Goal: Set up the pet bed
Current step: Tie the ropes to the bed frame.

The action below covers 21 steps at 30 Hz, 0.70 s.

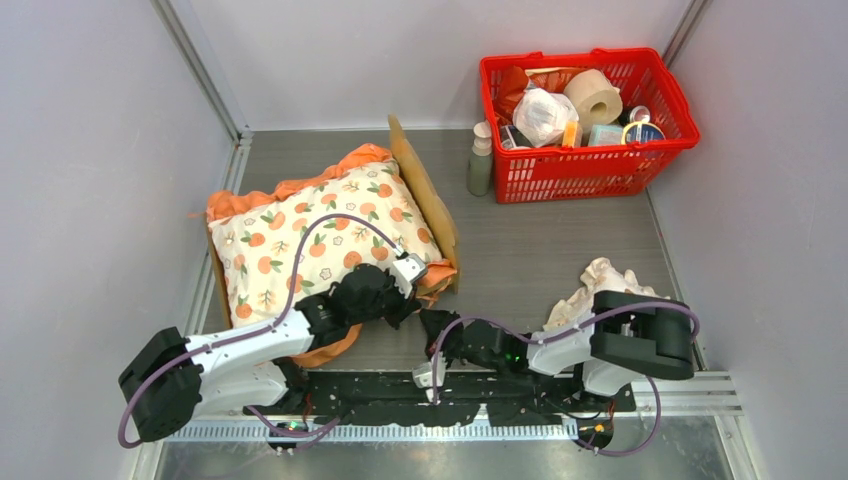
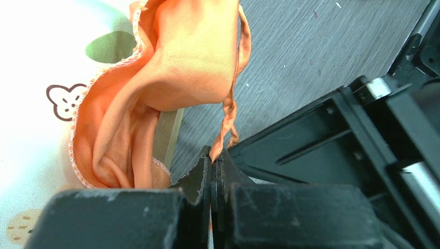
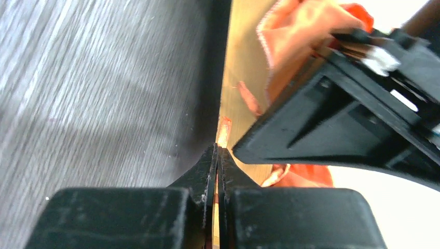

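Robotics lab test cell, not a home. Boxed in on three sides by plain grey panels (image 1: 80, 150) w/ alu profiles (image 1: 205, 75) at the corners. Bare grey wood-grain tabletop (image 1: 540, 250) as work surface. Left arm (image 1: 240, 350) and right arm (image 1: 600, 340), black-and-white, bolted side by side to perforated black plate (image 1: 400, 395) + alu rail (image 1: 690, 392) at near edge. Purple cables (image 1: 320, 228) looping in the open, small status LEDs lit at the bases. Household bits set out like test props: red basket (image 1: 590, 165) crammed w/ toilet roll (image 1: 593, 97), packets, tins. Small bottle (image 1: 481, 160) just beside it. Orange-print cushion (image 1: 320, 235) lying in light-wood pet bed (image 1: 425, 195). Looks staged, nothing lived-in.
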Each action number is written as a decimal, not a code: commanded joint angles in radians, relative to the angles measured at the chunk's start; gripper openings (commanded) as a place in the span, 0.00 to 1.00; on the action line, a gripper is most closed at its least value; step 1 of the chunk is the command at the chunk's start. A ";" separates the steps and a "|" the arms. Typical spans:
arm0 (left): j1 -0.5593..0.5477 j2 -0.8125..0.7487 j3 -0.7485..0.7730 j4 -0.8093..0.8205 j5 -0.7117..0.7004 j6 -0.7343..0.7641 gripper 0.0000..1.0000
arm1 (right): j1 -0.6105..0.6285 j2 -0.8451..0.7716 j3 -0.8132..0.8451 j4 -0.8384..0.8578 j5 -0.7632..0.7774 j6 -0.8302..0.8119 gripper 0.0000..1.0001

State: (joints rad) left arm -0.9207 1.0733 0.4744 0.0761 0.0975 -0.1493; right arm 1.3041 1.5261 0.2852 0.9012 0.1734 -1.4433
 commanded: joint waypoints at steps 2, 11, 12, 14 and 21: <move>0.005 0.017 0.031 0.035 -0.038 0.014 0.00 | 0.038 -0.114 -0.008 -0.024 0.067 0.359 0.05; 0.005 0.031 0.035 0.059 -0.037 0.007 0.00 | 0.083 -0.186 -0.079 0.181 0.188 0.909 0.05; 0.005 0.033 0.035 0.062 -0.034 0.005 0.00 | 0.084 -0.176 -0.094 0.208 0.212 0.935 0.05; 0.005 0.035 0.037 0.063 -0.033 -0.001 0.00 | 0.083 -0.146 -0.110 0.266 0.249 1.001 0.05; 0.005 0.039 0.039 0.067 -0.031 -0.009 0.00 | 0.081 -0.043 -0.157 0.517 0.408 1.230 0.05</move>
State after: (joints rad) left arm -0.9207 1.1057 0.4747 0.0856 0.0719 -0.1524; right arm 1.3819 1.4418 0.1375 1.1919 0.4557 -0.4118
